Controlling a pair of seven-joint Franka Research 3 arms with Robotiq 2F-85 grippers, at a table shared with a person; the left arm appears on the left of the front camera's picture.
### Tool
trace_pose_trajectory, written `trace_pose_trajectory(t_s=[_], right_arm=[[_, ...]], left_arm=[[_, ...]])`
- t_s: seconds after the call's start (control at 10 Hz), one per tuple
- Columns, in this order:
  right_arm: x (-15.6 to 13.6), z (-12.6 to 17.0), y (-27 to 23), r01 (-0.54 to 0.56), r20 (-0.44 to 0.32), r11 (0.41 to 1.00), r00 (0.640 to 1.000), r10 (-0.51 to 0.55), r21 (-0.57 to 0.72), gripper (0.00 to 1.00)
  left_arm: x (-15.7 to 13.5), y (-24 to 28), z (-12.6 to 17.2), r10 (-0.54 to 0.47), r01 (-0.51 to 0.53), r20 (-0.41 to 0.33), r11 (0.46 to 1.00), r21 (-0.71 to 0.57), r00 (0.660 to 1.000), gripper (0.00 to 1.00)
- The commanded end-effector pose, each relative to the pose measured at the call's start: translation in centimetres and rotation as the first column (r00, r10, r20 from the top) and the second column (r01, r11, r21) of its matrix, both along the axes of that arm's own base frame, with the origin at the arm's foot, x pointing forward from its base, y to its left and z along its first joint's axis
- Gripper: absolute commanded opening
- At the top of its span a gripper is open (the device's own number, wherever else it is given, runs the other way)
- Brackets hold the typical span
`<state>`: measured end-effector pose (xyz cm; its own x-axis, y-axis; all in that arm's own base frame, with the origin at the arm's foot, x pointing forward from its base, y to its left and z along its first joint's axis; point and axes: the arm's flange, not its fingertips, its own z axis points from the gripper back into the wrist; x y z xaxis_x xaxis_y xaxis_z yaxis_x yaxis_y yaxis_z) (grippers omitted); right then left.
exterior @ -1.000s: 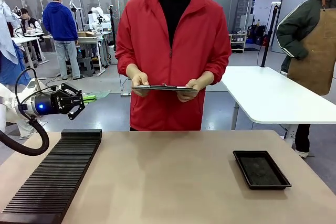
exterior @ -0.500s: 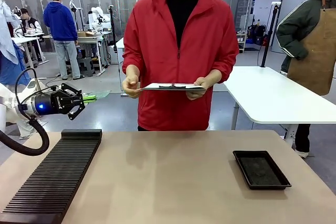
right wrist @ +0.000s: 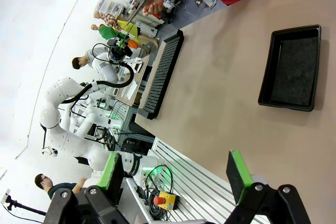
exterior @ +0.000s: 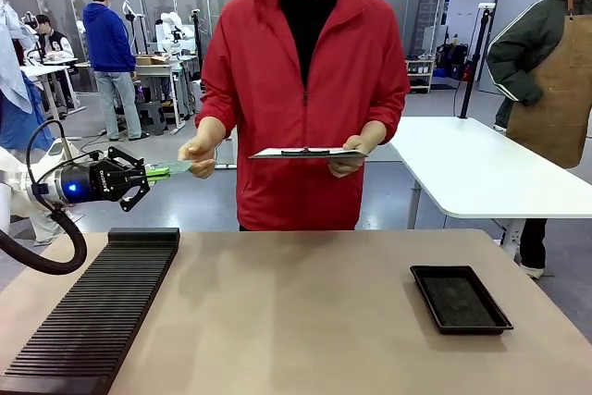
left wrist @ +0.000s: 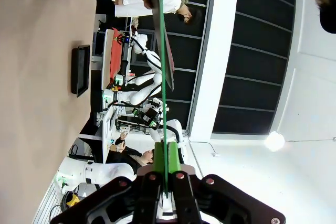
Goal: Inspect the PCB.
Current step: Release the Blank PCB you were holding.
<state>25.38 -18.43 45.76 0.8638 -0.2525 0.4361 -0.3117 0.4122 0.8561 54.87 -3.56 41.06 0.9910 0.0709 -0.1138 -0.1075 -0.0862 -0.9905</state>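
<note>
We see the left gripper (exterior: 148, 173) clamped shut on the near end of the PCB (exterior: 172, 169). From the front, the board juts out level from the jaws toward the person, held in the air above and beyond the far end of the black slotted rack (exterior: 92, 316). At the board's far end, one hand (exterior: 197, 156) of the person has its fingers on it.

The left wrist view brings the grip closer. The green pads (left wrist: 159, 157) press on either face of the board, which we meet edge-on as a thin green line running straight up the picture. The person's fingers sit at its top. This view looks along the board, so we cannot read either face from it. The front view shows a pale green surface, too small for detail.

The person's other hand (exterior: 347, 156) holds a white clipboard (exterior: 310, 153) flat at waist height, just beside the board and apart from it.

The right gripper (right wrist: 173, 172) stands wide open in its own wrist view, with nothing between its green pads. It hangs over the near edge of the table (right wrist: 226, 119). Beyond it the black tray (right wrist: 291, 69) lies flat on the tabletop. In that view the rack lies well apart from the tray, along the opposite side of the table. From the front the tray (exterior: 460, 299) sits at the right of the table.
</note>
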Motion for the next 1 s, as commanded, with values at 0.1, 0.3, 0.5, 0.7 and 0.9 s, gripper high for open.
trace_pose_trajectory(t_s=[0.1, 0.3, 0.5, 0.7, 0.9], right_arm=[[0.01, 0.06, -0.07, -0.002, 0.020, 1.000, 1.000, 0.001, 0.007, 1.00], [0.01, 0.06, -0.07, -0.002, 0.020, 1.000, 1.000, 0.001, 0.007, 1.00], [0.01, 0.06, -0.07, -0.002, 0.020, 1.000, 1.000, 0.001, 0.007, 1.00], [0.01, 0.06, -0.07, -0.002, 0.020, 1.000, 1.000, 0.001, 0.007, 1.00], [0.01, 0.06, -0.07, -0.002, 0.020, 1.000, 1.000, 0.001, 0.007, 1.00]], left_arm=[[-0.09, -0.07, 0.24, -0.016, 0.016, -0.010, 1.000, -0.008, 1.000, 0.03], [-0.09, -0.07, 0.24, -0.016, 0.016, -0.010, 1.000, -0.008, 1.000, 0.03], [-0.09, -0.07, 0.24, -0.016, 0.016, -0.010, 1.000, -0.008, 1.000, 0.03], [-0.09, -0.07, 0.24, -0.016, 0.016, -0.010, 1.000, -0.008, 1.000, 0.03], [-0.09, -0.07, 0.24, -0.016, 0.016, -0.010, 1.000, -0.008, 1.000, 0.03]])
